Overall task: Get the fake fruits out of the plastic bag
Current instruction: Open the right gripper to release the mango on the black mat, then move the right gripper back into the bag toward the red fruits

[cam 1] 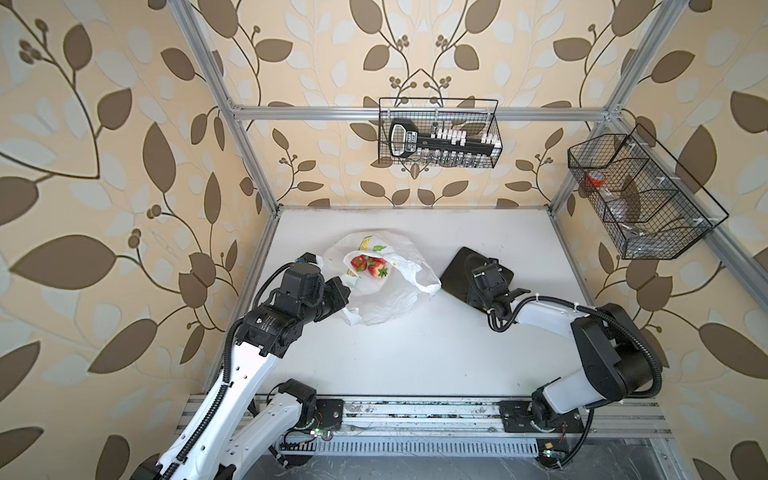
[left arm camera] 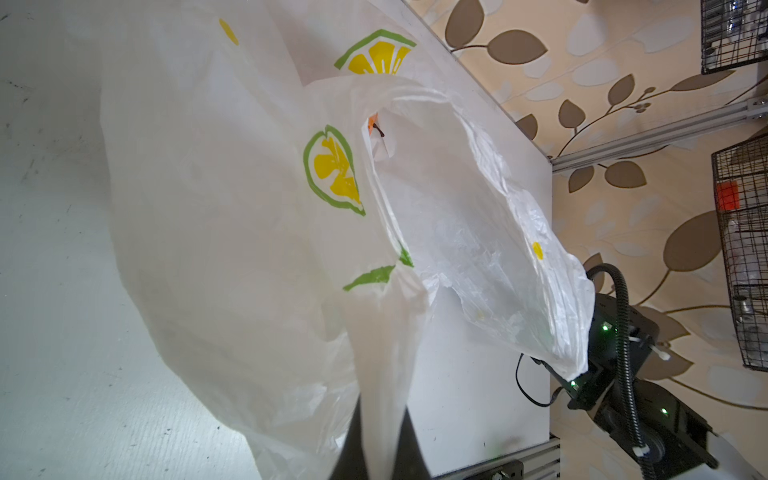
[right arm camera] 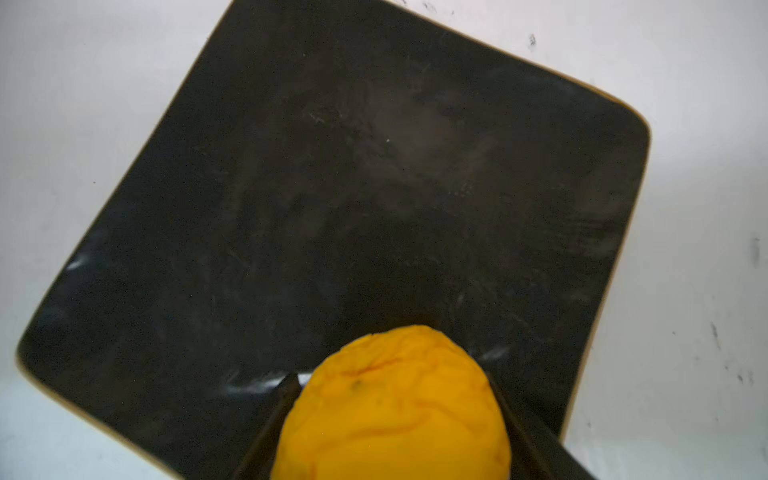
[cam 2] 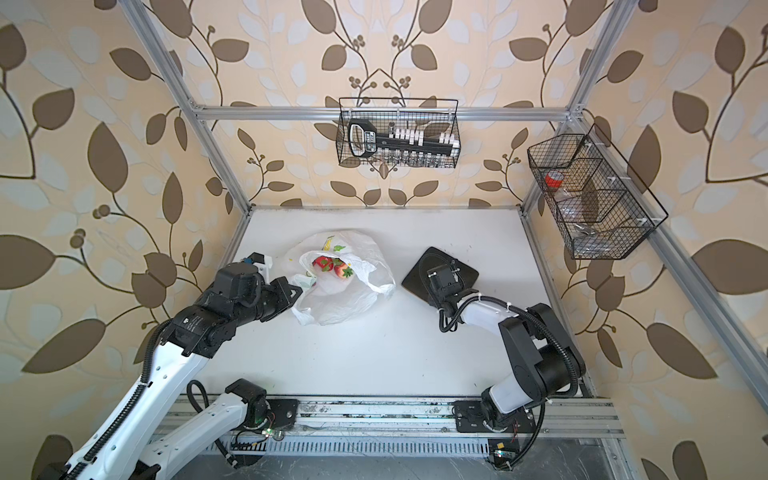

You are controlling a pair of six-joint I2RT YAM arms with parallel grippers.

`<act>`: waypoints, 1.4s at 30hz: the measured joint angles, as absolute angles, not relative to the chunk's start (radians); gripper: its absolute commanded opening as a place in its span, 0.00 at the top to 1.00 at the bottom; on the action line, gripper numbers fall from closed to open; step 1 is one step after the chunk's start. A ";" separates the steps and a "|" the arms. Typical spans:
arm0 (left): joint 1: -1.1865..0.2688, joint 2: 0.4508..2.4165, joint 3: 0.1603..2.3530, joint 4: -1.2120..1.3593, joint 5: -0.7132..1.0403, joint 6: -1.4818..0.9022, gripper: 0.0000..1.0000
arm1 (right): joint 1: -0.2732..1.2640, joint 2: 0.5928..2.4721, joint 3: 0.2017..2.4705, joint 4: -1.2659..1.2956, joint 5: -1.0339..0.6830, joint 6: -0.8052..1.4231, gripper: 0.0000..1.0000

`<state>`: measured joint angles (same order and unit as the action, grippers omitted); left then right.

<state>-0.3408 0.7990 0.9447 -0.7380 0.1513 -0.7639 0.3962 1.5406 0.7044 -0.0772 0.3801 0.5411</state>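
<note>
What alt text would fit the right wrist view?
A yellow-orange fruit sits between the end effector's dark fingers, with a black tray beneath. The tray, square with rounded corners, lies on a scuffed white table.

Bright, diffuse light; crisp overview, softer close-ups.

Evenly lit in both top views, with only faint, soft-edged shadows on the white table (cam 1: 415,353) and wide-angle splay of the aluminium frame posts (cam 1: 216,83) toward the edges. Glowing, backlit translucence through the plastic bag (left arm camera: 228,208) in the left wrist view, fine glare on its creases, slight softness nearest the lens. Dimmer in the right wrist view: yellow-orange fake fruit (right arm camera: 395,407) out of focus up close, dull smeared reflections and small white glints on the dark tray (right arm camera: 353,187).
</note>
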 measured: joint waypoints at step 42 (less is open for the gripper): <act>-0.341 0.789 0.945 -0.772 0.148 -0.762 1.00 | 1.060 1.472 0.990 0.120 0.086 0.030 0.37</act>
<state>-0.3408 0.7891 0.9447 -0.7715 0.1482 -0.7616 1.0599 1.4719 0.9897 0.1196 0.0860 0.0296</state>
